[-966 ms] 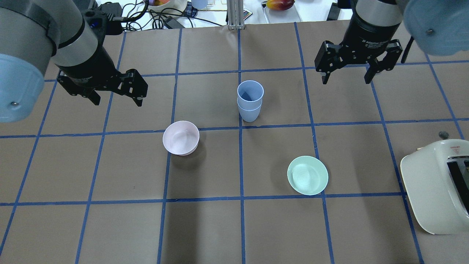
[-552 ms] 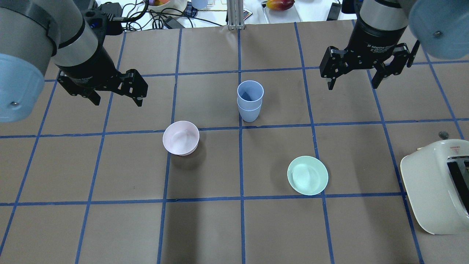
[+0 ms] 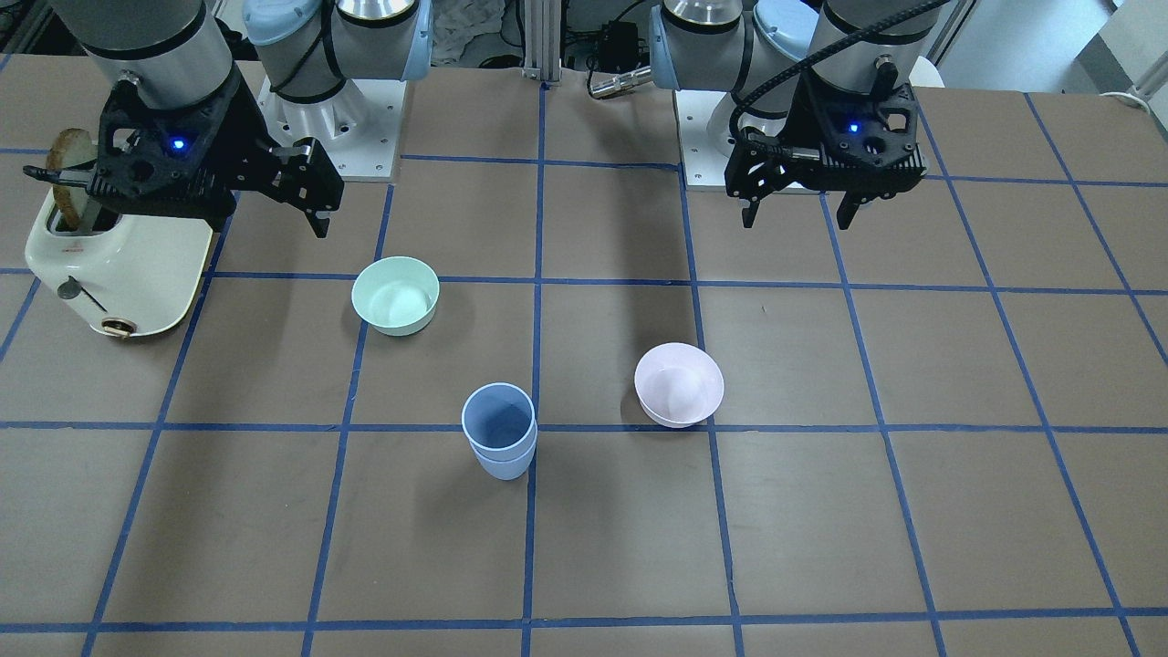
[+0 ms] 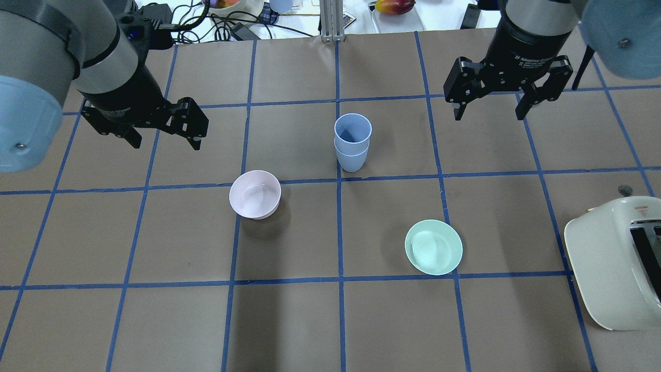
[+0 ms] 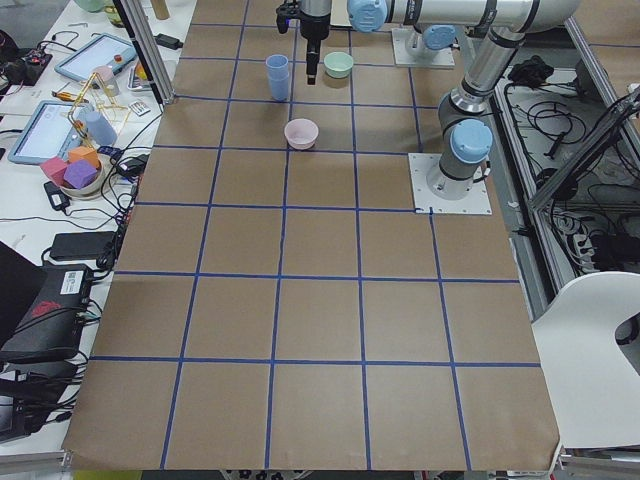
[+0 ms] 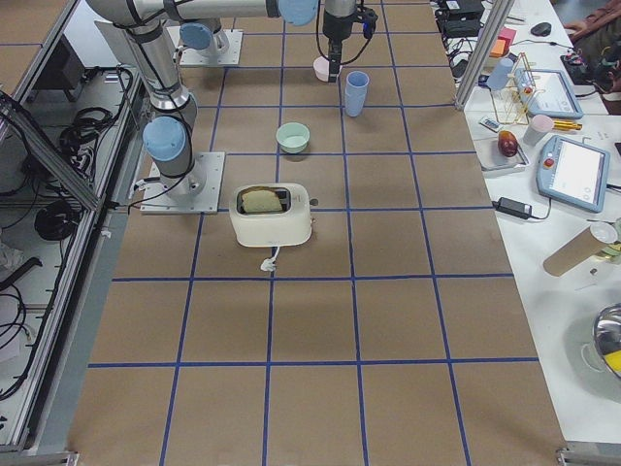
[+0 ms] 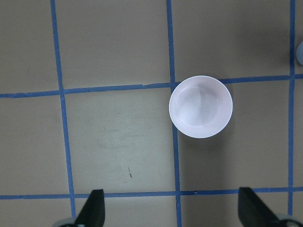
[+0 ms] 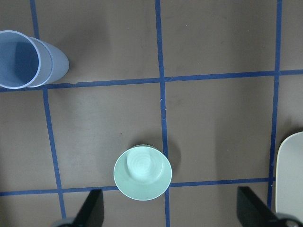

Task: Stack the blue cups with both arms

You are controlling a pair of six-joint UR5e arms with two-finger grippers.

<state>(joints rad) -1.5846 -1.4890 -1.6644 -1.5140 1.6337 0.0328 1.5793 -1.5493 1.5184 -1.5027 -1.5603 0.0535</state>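
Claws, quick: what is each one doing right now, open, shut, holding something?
Left claw: open, holding nothing.
Right claw: open, holding nothing.

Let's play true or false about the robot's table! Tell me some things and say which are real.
The blue cups are stacked, one inside the other. True.
The left gripper holds the pink bowl. False: it is open and empty.
The green bowl is upside down. False: it stands open side up.
Some bread sits in the toaster. True.
The right gripper is shut. False: it is open.
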